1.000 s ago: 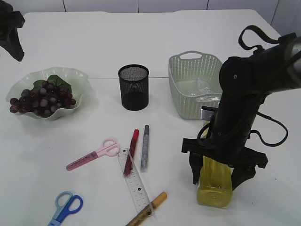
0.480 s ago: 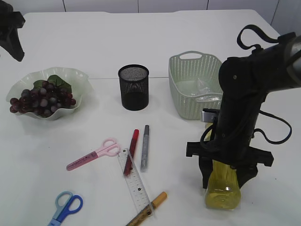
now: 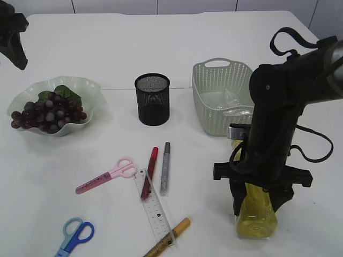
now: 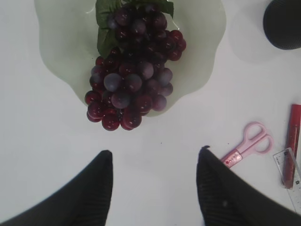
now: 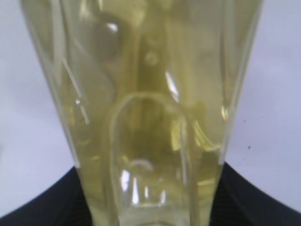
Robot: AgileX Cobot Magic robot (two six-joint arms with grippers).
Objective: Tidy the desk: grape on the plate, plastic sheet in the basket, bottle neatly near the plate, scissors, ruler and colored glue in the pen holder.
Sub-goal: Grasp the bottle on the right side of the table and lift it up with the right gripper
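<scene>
**— Exterior view first: which job is on?**
— The bottle (image 3: pixel 256 214), I'd say. It lies flat on the desk, well right of the holder (image 3: pixel 152 99) and nearer to us. The right fingers (image 5: pixel 51 207) have come down over it from above.

**— Have they got it?**
— Looks so. In the right wrist view a black finger sits against each side of the narrower part, part-way closed on it. The bottle rests on the desk, not lifted.

**— Which way does it point?**
— Long axis runs front to back: broad base towards us, neck away, hidden under the arm.

**— And next?**
— My guess: lift, carry it across past the holder to the plate (image 3: pixel 80 83) on the holder's far left, and turn it upright. It's slick and tapered, so it could slip.

**— The other arm?**
— The left fingers (image 4: pixel 94 188) are well apart, holding nothing, above bare desk beside the grapes (image 4: pixel 131 70).
</scene>
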